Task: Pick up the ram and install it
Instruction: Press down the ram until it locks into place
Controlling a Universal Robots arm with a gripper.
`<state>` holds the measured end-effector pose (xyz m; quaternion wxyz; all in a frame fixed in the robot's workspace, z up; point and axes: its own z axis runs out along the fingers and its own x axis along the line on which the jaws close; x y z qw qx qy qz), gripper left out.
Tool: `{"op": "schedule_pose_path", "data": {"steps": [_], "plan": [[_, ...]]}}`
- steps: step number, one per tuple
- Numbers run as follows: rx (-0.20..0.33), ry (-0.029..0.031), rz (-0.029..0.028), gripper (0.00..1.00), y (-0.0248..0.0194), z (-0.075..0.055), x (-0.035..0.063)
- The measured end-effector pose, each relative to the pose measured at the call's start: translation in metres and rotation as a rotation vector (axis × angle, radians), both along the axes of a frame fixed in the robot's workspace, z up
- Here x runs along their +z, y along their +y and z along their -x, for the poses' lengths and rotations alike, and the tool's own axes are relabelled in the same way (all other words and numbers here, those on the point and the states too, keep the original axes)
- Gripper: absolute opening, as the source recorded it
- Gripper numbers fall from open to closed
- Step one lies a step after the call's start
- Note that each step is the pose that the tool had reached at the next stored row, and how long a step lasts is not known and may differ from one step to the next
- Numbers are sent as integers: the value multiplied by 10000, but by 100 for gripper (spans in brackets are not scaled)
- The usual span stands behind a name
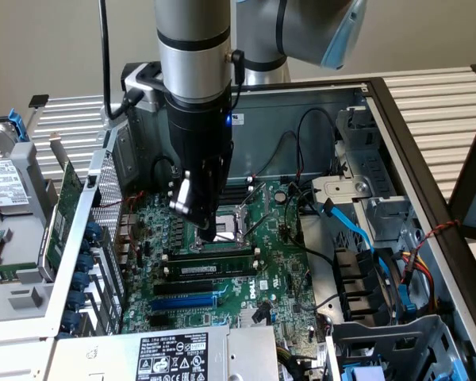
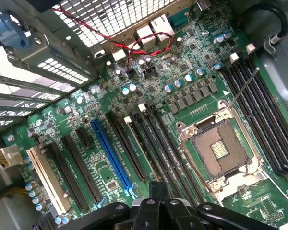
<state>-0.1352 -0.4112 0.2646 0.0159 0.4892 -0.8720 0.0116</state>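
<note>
The black gripper (image 1: pixel 209 232) hangs inside the open grey metal computer case (image 1: pixel 397 135), low over the green motherboard (image 1: pixel 282 270) beside the silver processor socket (image 1: pixel 239 218). The long, narrow green ram stick with a white label (image 1: pixel 214 270) sits in a black memory slot (just below the gripper in the exterior view). Whether the jaws are apart cannot be told.

One ram (image 1: pixel 212 268), one blue slot (image 2: pixel 112 159), one CPU socket (image 2: pixel 220 150), one motherboard (image 2: pixel 192 72).
</note>
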Motion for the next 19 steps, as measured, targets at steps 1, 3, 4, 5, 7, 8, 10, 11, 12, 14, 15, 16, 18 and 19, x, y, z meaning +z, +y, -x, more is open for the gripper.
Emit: {"op": "schedule_pose_path", "data": {"steps": [1, 3, 4, 5, 7, 8, 10, 11, 12, 14, 15, 16, 18, 19], "plan": [[-148, 0, 0, 10, 0, 0, 0], [-437, 0, 0, 10, 0, 0, 0], [-582, -1, -1, 10, 0, 0, 0], [-731, 0, 0, 10, 0, 0, 0], [-1016, -1, 0, 10, 0, 0, 0], [-1174, -1, -1, 10, 0, 0, -1], [-1463, -1, -1, 10, 0, 0, 0], [-1610, -1, -1, 10, 0, 0, -1], [-1751, -1, -1, 10, 0, 0, -1], [-2049, -1, 0, 10, 0, 0, 0], [-2201, 0, 0, 10, 0, 0, 0], [-2349, 0, 0, 10, 0, 0, 0], [-2643, 0, 0, 10, 0, 0, 0], [-2801, -1, 0, 10, 0, 0, 0]]}}
